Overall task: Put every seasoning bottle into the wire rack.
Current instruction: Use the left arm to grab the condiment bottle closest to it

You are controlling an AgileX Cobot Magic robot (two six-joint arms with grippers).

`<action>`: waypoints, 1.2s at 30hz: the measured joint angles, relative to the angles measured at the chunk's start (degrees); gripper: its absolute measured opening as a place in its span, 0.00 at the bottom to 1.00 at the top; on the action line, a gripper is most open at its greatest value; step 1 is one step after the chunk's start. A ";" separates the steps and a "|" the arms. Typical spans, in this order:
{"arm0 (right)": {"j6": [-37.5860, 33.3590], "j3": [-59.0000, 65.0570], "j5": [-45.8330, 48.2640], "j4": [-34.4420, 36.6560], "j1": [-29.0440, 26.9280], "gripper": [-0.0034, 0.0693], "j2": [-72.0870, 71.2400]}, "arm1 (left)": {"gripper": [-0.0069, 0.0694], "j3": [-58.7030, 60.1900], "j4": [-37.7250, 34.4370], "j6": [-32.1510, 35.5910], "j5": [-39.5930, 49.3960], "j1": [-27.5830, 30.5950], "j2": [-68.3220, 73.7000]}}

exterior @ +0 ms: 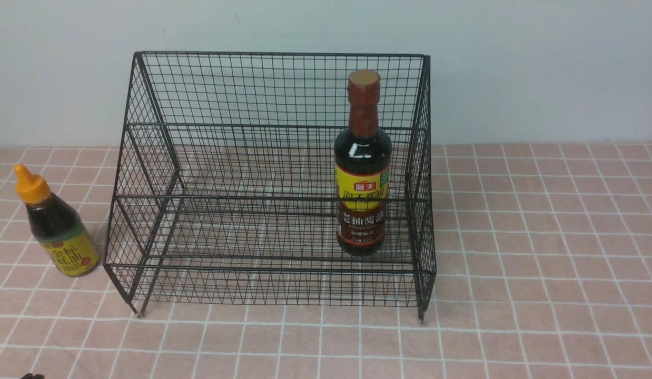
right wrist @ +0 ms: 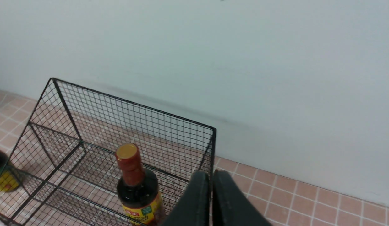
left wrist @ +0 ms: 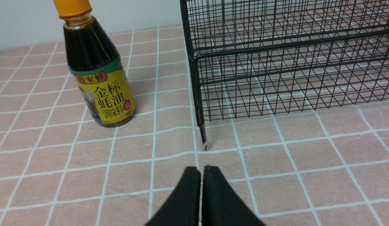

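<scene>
The black wire rack stands mid-table against the wall. The tall seasoning bottle with the brown-red cap stands upright on the rack's lower tier, near its right side; it also shows in the right wrist view. The short squat seasoning bottle with the orange nozzle cap stands on the table just left of the rack, outside it. My left gripper is shut and empty, low over the cloth short of the rack's front left leg. My right gripper is shut and empty, raised well short of the rack's right side.
A pink tiled cloth covers the table, and a pale wall stands right behind the rack. The squat bottle sits ahead of the left gripper, off to one side of it. Only a small tip of the left arm shows in the front view.
</scene>
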 joint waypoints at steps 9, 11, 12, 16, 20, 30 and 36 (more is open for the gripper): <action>10.23 29.90 -12.85 -1.36 0.00 0.03 -23.77 | 0.08 0.00 0.00 0.00 0.00 0.00 0.00; 11.81 34.55 -16.08 -1.09 0.00 0.03 -27.33 | 0.08 0.00 0.00 0.00 0.00 0.00 0.00; 12.98 39.55 -19.38 -0.77 0.00 0.03 -30.58 | 0.08 0.00 0.00 0.00 0.00 0.00 0.00; 13.18 51.20 -24.82 -0.87 0.00 0.03 -38.40 | 0.08 0.00 0.00 0.00 0.00 0.00 0.00; 12.54 57.36 -26.93 -2.79 0.00 0.03 -41.93 | 0.08 0.00 0.00 0.00 0.00 0.00 0.00; 9.41 70.36 -43.45 -8.00 -2.48 0.03 -45.15 | 0.08 0.00 0.00 0.00 0.00 0.00 0.00; 9.29 83.72 -57.14 -8.77 -14.42 0.03 -51.35 | 0.08 0.00 0.00 0.00 0.00 0.00 0.00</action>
